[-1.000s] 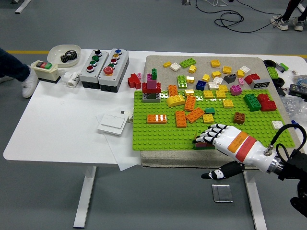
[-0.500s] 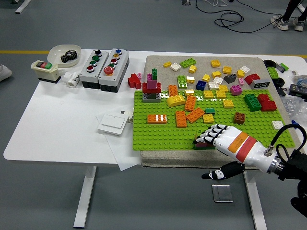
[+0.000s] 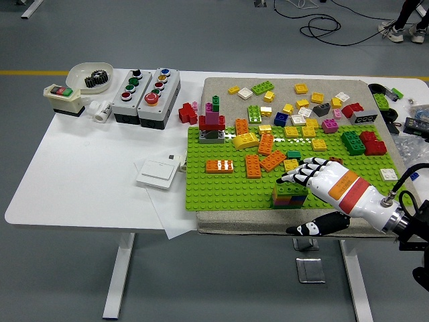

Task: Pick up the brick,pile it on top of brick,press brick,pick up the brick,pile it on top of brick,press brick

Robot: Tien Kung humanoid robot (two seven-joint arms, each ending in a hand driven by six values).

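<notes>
My right hand hangs just above the little brick stack at the near edge of the green plate, fingers spread flat, holding nothing. I think a push off the middle could tip the stack or pop the top brick loose. My fingers could also knock the loose bricks just behind. Far left on the bench, a white bowl holds a black gear.

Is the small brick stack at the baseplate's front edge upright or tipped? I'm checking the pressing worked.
Upright: the small brick stack stands level on the green baseplate, its layers aligned. The right hand hovers just above it.
</notes>
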